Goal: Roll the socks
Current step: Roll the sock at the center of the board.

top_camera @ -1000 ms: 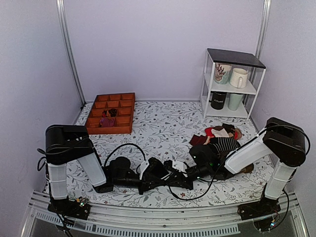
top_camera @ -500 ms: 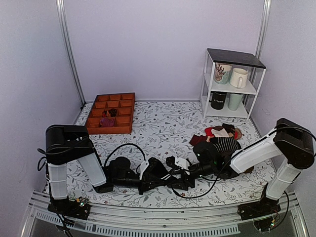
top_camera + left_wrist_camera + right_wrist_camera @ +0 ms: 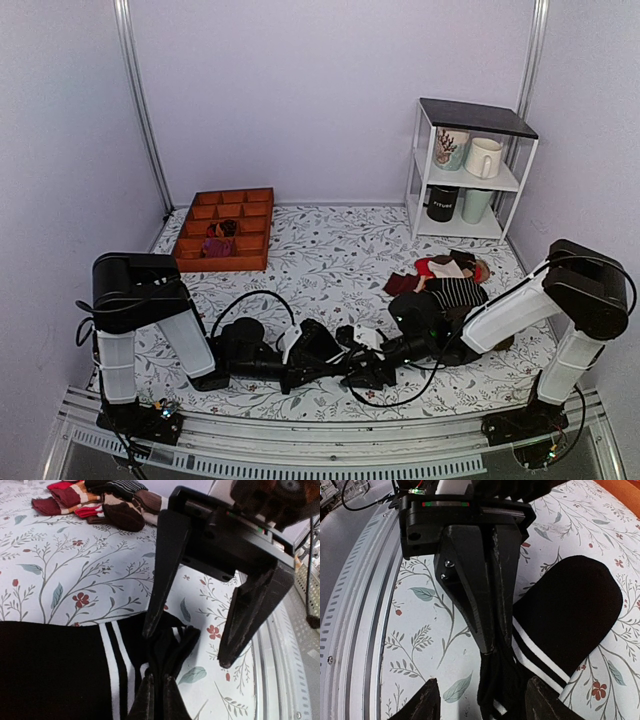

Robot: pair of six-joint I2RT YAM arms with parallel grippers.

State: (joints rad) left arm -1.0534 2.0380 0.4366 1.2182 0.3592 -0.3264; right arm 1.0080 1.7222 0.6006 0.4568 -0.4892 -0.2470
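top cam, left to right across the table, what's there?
tray → socks, with both grippers on them → coloured pile. The shelf overlaps the pile, so it is left out.

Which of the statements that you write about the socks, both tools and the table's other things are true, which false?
1. The left tool is shut on the socks at their striped end. True.
2. The right tool is shut as well. False: it is open, astride that pinched end.
3. The orange tray stands at the far left of the table. True.
4. The white shelf holds no mugs. False: mugs stand on both levels.
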